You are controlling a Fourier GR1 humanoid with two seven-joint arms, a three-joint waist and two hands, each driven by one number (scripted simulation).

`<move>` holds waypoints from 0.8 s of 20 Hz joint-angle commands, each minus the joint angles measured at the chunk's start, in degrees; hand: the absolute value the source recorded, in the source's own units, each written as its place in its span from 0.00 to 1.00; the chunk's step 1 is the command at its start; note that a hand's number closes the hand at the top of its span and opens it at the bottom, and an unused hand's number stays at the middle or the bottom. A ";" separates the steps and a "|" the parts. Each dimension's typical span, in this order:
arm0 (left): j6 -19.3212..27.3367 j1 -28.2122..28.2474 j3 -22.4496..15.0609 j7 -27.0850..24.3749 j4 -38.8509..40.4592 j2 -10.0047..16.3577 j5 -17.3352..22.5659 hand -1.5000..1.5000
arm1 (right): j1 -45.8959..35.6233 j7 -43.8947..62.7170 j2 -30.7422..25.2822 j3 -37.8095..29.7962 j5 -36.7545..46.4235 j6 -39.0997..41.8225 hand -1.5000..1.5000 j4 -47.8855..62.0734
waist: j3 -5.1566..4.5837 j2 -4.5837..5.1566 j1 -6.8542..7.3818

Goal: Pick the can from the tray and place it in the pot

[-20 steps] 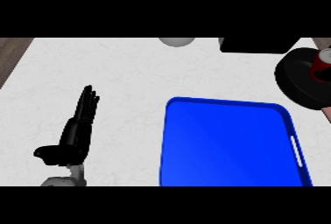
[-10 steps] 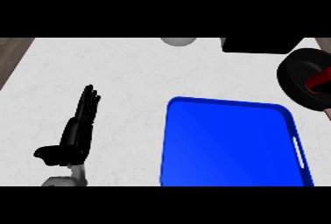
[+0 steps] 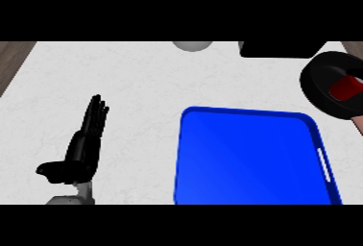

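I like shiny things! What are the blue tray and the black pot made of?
The blue tray looks like smooth, glossy plastic: a pale sheen crosses its even colour. The black pot may be matte coated metal: evenly dark, no glints. That is a guess.

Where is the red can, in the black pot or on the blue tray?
In: the red can shows inside the round black pot, not on the blue tray.

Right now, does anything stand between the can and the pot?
Nothing visible does. The can already shows inside the pot at the view's right edge, beyond the tray. The left hand rests open at the left, far from both; the right hand does not show.
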 commanded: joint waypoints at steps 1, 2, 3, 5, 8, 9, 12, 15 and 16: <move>0.44 -2.31 0.97 -0.98 3.30 -0.31 -0.25 0.50 | 1.63 -4.71 -2.35 -5.80 -6.60 1.01 0.00 1.30 | -0.05 0.25 -0.13; -1.26 2.76 -0.18 -0.11 -2.30 0.65 0.71 0.50 | 3.33 -5.52 -3.44 -6.53 -7.31 0.92 0.00 1.99 | -0.03 0.05 0.58; 0.00 -0.05 -1.14 -0.92 0.26 -0.64 -0.98 0.50 | 2.83 -5.06 -4.89 -7.30 -8.10 1.23 0.00 2.40 | -0.03 0.21 0.32; 0.49 -0.19 -1.81 1.47 -1.31 -0.64 -1.59 0.50 | 3.12 -6.56 -6.55 -7.70 -8.91 2.02 0.00 3.58 | 0.02 0.32 0.87; 0.94 1.89 -1.44 0.09 -1.37 -1.17 -1.35 0.50 | 4.47 -9.00 -8.49 -8.77 -10.91 2.85 0.00 3.69 | -0.03 0.11 0.64; -1.36 0.09 0.93 -0.17 -0.62 0.94 0.75 0.50 | 6.78 -12.02 -8.85 -9.68 -11.83 3.94 0.00 4.15 | 0.00 0.27 0.60; -0.80 -2.28 2.12 2.02 -0.11 1.43 0.77 0.50 | 8.33 -14.65 -10.37 -10.92 -13.84 6.04 0.00 4.79 | 0.01 0.21 0.30; -0.54 -0.43 0.22 1.30 -1.02 0.35 -0.21 0.50 | 9.70 -13.95 -15.27 -11.43 -14.74 10.15 0.00 5.91 | 0.05 0.24 0.51; 0.24 0.98 -0.86 -2.14 0.34 -0.95 -1.46 0.50 | 12.53 -18.55 -12.64 -11.84 -15.00 8.67 0.00 6.15 | 0.12 0.46 0.71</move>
